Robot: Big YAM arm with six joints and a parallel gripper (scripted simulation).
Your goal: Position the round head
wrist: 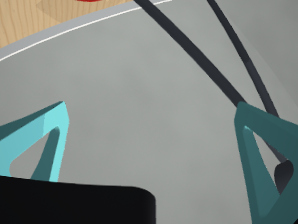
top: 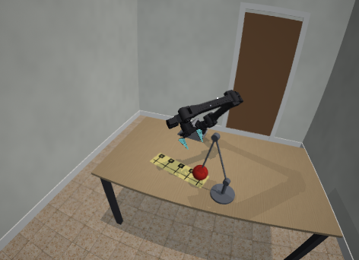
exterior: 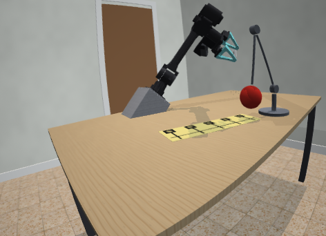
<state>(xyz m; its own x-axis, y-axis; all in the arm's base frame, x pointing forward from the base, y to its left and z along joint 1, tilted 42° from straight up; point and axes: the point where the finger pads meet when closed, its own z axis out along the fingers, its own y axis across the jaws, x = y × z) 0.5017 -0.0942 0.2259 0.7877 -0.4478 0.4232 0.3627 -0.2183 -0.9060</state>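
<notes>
The lamp's red round head (top: 200, 172) (exterior: 251, 96) hangs clear of the bench, near the foot end of the yellow strip (top: 166, 160) (exterior: 181, 130), roughly over mark 1. Its grey foot (top: 222, 195) (exterior: 273, 112) stands flat beyond the strip's end. The two thin arms meet high up at the elbow joint (top: 215, 137) (exterior: 255, 29). My gripper (top: 194, 144) (exterior: 237, 54) (wrist: 151, 111) is open and empty, high above the bench, to the side of the elbow joint and not touching the lamp. In the wrist view the lamp's arms pass behind the right finger; the head barely shows at the top edge.
The robot's grey wedge base (exterior: 146, 103) stands on the wooden bench (top: 125, 158) (exterior: 103, 157) at its far side in the top view. The foot is close to the bench's near edge there. Walls and a brown door (top: 268, 67) (exterior: 129, 54) are behind.
</notes>
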